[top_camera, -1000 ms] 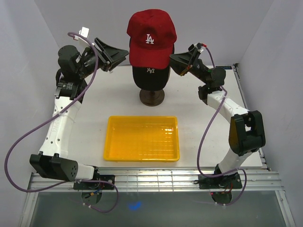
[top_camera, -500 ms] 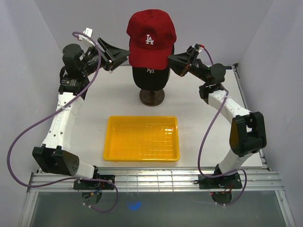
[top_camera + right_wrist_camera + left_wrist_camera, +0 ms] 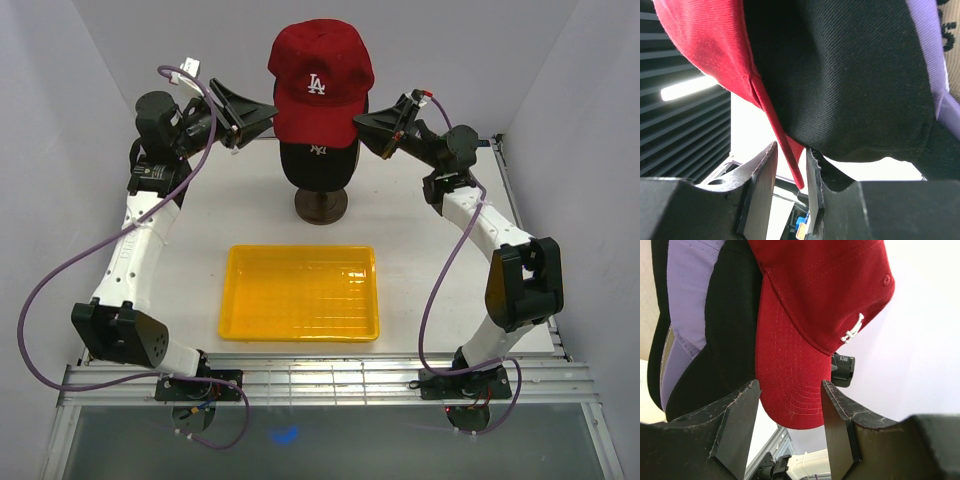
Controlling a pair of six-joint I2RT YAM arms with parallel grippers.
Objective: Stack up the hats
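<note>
The red cap with a white "LA" logo [image 3: 320,85] sits on top of the stack, over the black cap [image 3: 318,160], on the stand. My left gripper [image 3: 262,117] is at the stack's left side. It is open, with the red brim [image 3: 790,385] between its fingers [image 3: 740,415] and not pinched. My right gripper [image 3: 365,125] is at the stack's right side. Its jaws stand narrowly apart around the red cap's thin edge [image 3: 790,155], with a gap showing on the left. The lavender cap [image 3: 687,305] and the black cap [image 3: 732,330] lie under the red one. A sliver of the tan cap [image 3: 952,30] shows in the right wrist view.
The stand's round dark base [image 3: 321,207] rests on the white table at the back middle. A yellow plastic tray [image 3: 300,292] lies in front of it. White walls close in the left, back and right. The arm bases stand at the near edge.
My left gripper has moved right, up to the red cap's brim. My right gripper has edged in towards the cap's right side. The caps have stayed in place.
</note>
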